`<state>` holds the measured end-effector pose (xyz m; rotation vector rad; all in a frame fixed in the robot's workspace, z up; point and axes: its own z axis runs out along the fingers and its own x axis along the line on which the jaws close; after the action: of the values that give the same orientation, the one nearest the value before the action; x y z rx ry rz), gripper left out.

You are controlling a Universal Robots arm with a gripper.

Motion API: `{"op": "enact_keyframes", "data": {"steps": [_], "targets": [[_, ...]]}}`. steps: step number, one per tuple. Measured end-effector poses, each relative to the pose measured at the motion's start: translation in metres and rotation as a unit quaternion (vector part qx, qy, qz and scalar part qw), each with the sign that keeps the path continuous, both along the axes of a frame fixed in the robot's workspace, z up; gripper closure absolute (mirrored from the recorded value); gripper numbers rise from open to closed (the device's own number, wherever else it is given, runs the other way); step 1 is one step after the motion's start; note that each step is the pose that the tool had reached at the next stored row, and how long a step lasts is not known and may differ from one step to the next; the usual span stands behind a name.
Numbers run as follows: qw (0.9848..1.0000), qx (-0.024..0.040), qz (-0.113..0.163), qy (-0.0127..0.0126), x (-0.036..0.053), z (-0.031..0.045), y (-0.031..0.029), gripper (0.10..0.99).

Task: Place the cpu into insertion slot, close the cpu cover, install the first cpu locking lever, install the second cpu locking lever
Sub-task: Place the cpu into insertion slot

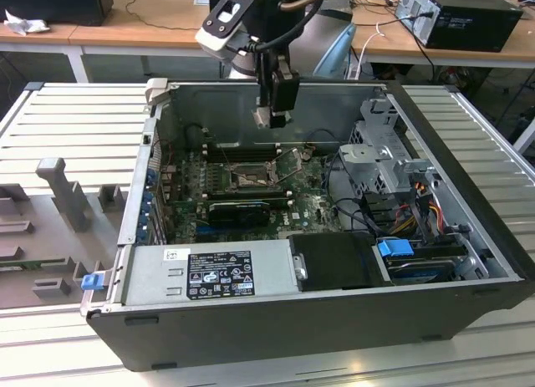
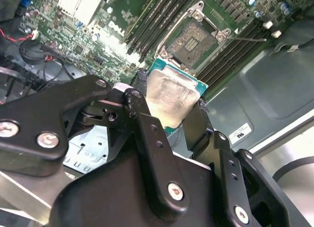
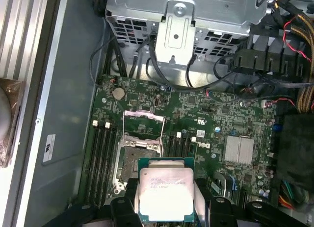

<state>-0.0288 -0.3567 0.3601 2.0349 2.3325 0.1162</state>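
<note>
1. The gripper [image 2: 169, 105] is clamped on the cpu [image 2: 172, 92]. Its two black fingers [image 2: 147, 134] press on opposite edges of the chip, whose silver-grey metal top faces both wrist cameras.
2. In the exterior view the cpu [image 1: 266, 118] hangs in the air, raised well clear of the insertion slot [image 1: 251, 178] and toward the case's back wall from it. It touches nothing but the fingers.
3. In the first wrist view the cpu [image 3: 164, 192] overlaps one edge of the insertion slot [image 3: 137, 161]. The slot's dark contact field is bare and nothing is seated in it.
4. The cpu cover [image 3: 143, 123] stands hinged up at the side of the slot opposite the chip. The metal frame is tilted open and its square window is see-through.
5. A thin wire lever [image 2: 248, 38] runs out from one corner of the slot. It is not latched over the cover.
6. Long black memory slots [image 3: 100, 158] run along two opposite sides of the insertion slot, just beside its metal rim.
7. The green motherboard [image 3: 211, 114] carries the slot. A finned silver heatsink [image 3: 239, 149] sits on it, apart from the slot and beyond one bank of memory slots.
8. A round coin cell battery [image 3: 117, 93] lies near the slot, just past the raised cover.
9. A grey metal drive cage [image 3: 186, 16] stands beyond the battery, well apart from the slot.
10. The open computer case [image 1: 468, 195] encloses the board. Its power supply [image 1: 209, 274] is well apart from the slot, along the case's near wall in the exterior view.
</note>
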Motion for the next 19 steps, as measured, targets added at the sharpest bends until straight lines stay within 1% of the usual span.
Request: {"op": "enact_keyframes", "data": {"steps": [1,2,3,5,7,19], "targets": [[1.0000,-0.0001,-0.007,0.0010,0.0000,-0.0007,0.0000,0.553],[0.9999,-0.0001,-0.015,0.0038,-0.0001,-0.0014,0.0000,0.553],[0.9997,-0.0002,-0.024,0.0059,-0.0001,-0.0021,0.0000,0.553],[0.9993,-0.0001,-0.037,0.0070,-0.0001,-0.0030,0.0000,0.553],[0.9991,0.0000,-0.043,0.0071,0.0000,-0.0035,0.0000,0.553],[0.9989,0.0000,-0.046,0.0071,-0.0001,-0.0123,0.0000,0.553]]}}
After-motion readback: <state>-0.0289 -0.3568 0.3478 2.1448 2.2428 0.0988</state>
